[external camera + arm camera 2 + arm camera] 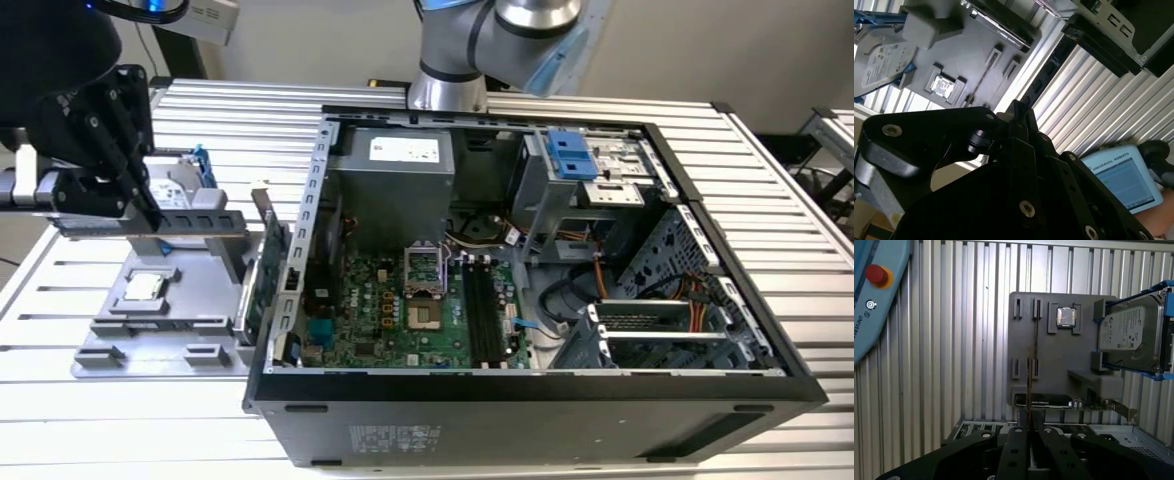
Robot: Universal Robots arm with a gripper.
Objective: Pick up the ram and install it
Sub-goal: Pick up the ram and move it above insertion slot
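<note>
Ram (pixel 1029 385) shows edge-on in the first wrist view, pinched near its middle between the gripper's (pixel 1029 419) fingers, which are pressed together on it. At the upper left of the exterior view the gripper (pixel 150 215) holds the ram (pixel 194 222) level, as a flat grey bar above the grey tray (pixel 160 335). A chip (pixel 144 287) lies on the tray and a hard drive (pixel 1131 335) with blue rails stands at its edge. A second stick (pixel 1036 335) stands on edge in the tray's slots, just beside the held one in the first wrist view. The open case (pixel 534 400) sits on the exterior view's right of the tray, its black slots (pixel 487 315) near the frame's middle.
</note>
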